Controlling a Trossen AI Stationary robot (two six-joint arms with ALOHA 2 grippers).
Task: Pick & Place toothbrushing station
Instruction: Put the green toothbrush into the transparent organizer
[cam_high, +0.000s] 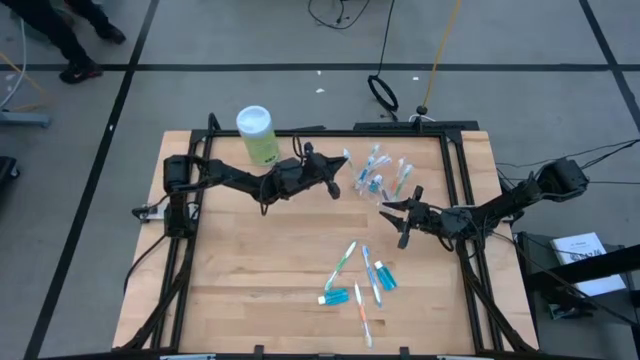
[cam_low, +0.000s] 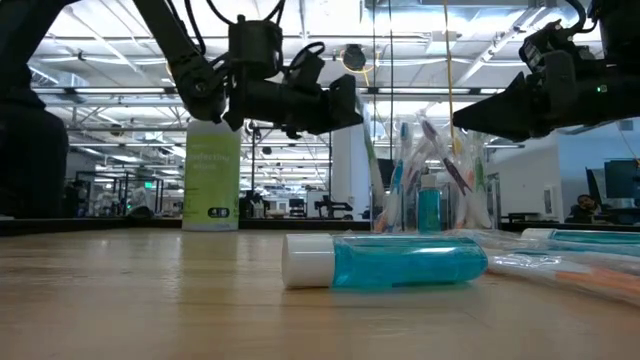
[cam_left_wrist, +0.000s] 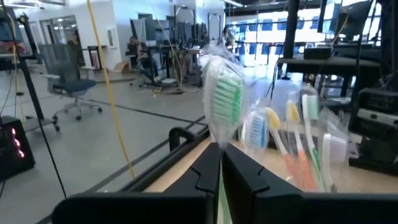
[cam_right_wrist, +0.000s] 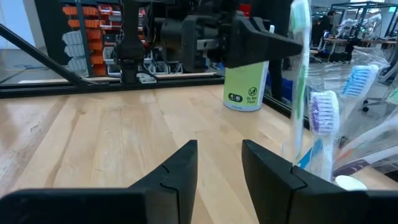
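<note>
A clear cup (cam_high: 383, 180) of wrapped toothbrushes stands at the table's far middle; it also shows in the low view (cam_low: 430, 205). My left gripper (cam_high: 338, 172) is just to its left, shut on a green toothbrush (cam_left_wrist: 225, 99) in a clear wrapper. That toothbrush stands upright (cam_right_wrist: 301, 68) beside the cup. My right gripper (cam_high: 398, 215) is open and empty, on the near right of the cup, its fingers (cam_right_wrist: 217, 165) pointing toward the left gripper. Several toothbrushes and blue toothpaste tubes (cam_high: 360, 280) lie flat on the near middle of the table. My left gripper pinches the green toothbrush between its two fingers just below the bristle head (cam_left_wrist: 219, 146), coming level from the table's left, across the brush. The brush stands upright, head above the fingers and handle (cam_right_wrist: 296, 124) hanging below. Whether its lower end is in the cup I cannot tell.
A light-green canister with a white lid (cam_high: 257, 135) stands at the far left behind the left arm. An orange-handled toothbrush lies closest to the near edge. Bare wood lies at the near left (cam_high: 240, 270).
</note>
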